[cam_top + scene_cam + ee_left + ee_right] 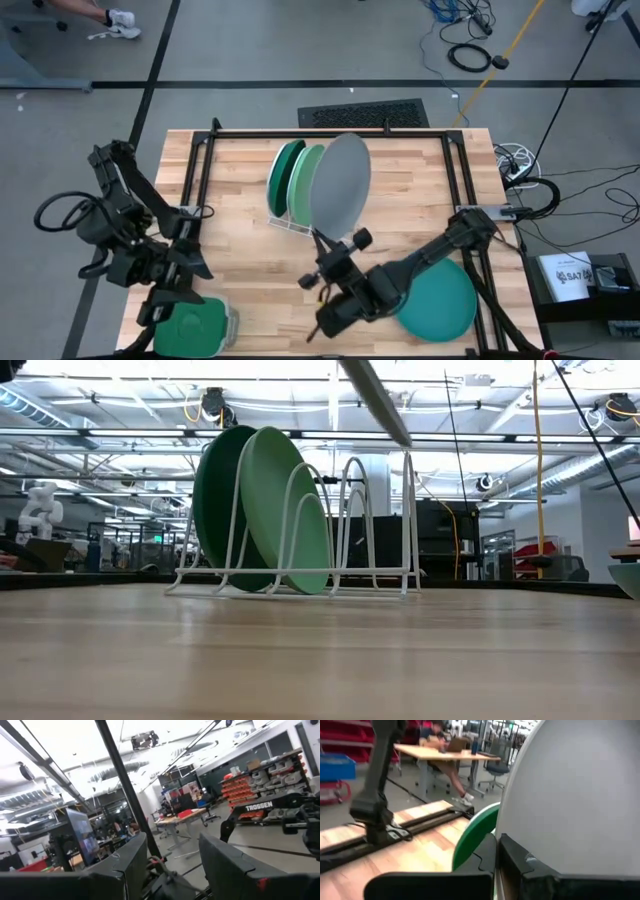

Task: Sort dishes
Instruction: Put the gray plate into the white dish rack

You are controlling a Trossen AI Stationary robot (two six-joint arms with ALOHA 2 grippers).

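We are gripping the grey plate (340, 184) by its edge in our right gripper (322, 236), holding it above the rack (300, 575) beside the dark green (215, 500) and mint (285, 510) plates, while our left gripper (160, 305) is waiting, open, over the table's (250, 270) near-left corner and the teal plate (440, 300) is lying flat at right.

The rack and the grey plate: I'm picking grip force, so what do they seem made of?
The rack looks like thin bent metal wire with a white coating: slim, evenly curved loops. The grey plate, held in the right pincer, looks like matte plastic: a flat, uniform colour with no glaze shine, though the look alone leaves melamine open.
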